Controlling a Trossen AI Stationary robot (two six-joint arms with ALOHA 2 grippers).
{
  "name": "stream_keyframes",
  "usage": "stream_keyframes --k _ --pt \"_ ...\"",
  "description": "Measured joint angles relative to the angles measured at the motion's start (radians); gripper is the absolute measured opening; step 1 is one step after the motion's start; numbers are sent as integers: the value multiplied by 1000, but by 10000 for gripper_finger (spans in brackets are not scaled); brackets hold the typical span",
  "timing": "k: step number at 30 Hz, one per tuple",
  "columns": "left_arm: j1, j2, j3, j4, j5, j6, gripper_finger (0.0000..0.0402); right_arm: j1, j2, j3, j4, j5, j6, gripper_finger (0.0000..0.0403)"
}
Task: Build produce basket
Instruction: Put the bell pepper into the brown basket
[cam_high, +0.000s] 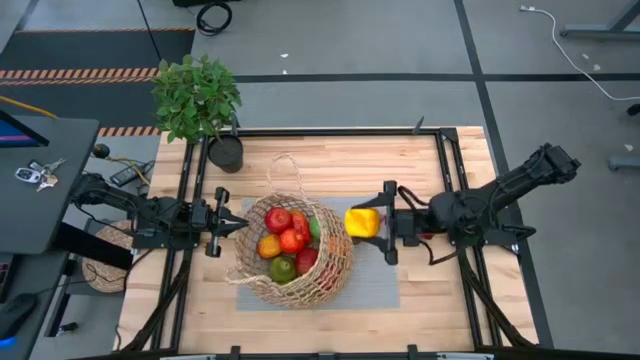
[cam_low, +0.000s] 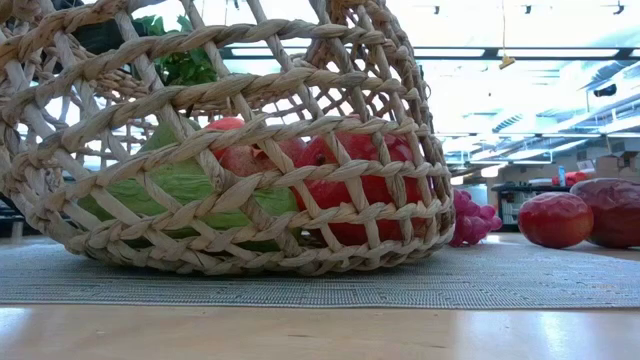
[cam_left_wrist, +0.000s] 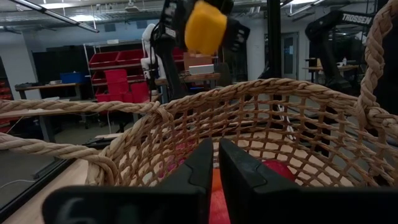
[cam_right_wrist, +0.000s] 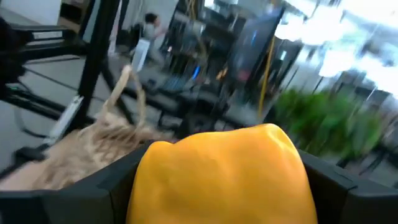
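Note:
The tan wicker basket (cam_high: 295, 255) rests on a grey mat (cam_high: 375, 285) at the table's middle and holds red, orange and green produce (cam_high: 288, 242). The low view shows its wall (cam_low: 230, 240) with green and red pieces inside. My left gripper (cam_high: 238, 226) is shut, its tips at the basket's left rim; it also shows in the left wrist view (cam_left_wrist: 216, 165). My right gripper (cam_high: 372, 222) is shut on a yellow pepper (cam_high: 361, 222) just right of the basket's right rim. The pepper also shows in the left wrist view (cam_left_wrist: 206, 26). My left gripper's shut fingertips (cam_left_wrist: 205, 163) stand at the basket's left rim (cam_high: 246, 228); I cannot tell whether they touch or hold it. My right gripper pinches the yellow pepper's two sides (cam_right_wrist: 221, 177) between its two fingers. It comes level from the table's right. The pepper is lifted clear of the mat.
A potted leafy plant (cam_high: 197, 95) stands at the far left corner. Purple grapes (cam_low: 475, 222) and two red fruits (cam_low: 556, 220) show beyond the basket in the low view. A loop handle (cam_high: 285, 170) lies toward the far edge. A flat woven disc (cam_high: 100, 270) sits left of the table.

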Motion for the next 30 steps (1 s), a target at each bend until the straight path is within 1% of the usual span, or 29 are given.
stream_keyframes --k 5,10,12,15,17,20,27,30 --pt "0 0 0 0 0 0 32 -22 46 0 139 -3 -234 307" --pt "0 0 0 0 0 0 28 -43 137 0 272 -3 -435 308" --pt "0 0 0 0 0 0 29 -48 174 0 309 -3 -483 308" --pt "0 0 0 0 0 0 33 -59 219 16 327 -2 -492 307" --pt "0 0 0 0 0 0 36 -64 244 48 298 21 -492 307" --pt "0 0 0 0 0 0 35 -72 277 116 197 28 -492 307" --pt "0 0 0 0 0 0 28 -86 377 312 -79 13 -437 307" --pt "0 0 0 0 0 0 31 -97 425 402 -196 -27 -380 307"
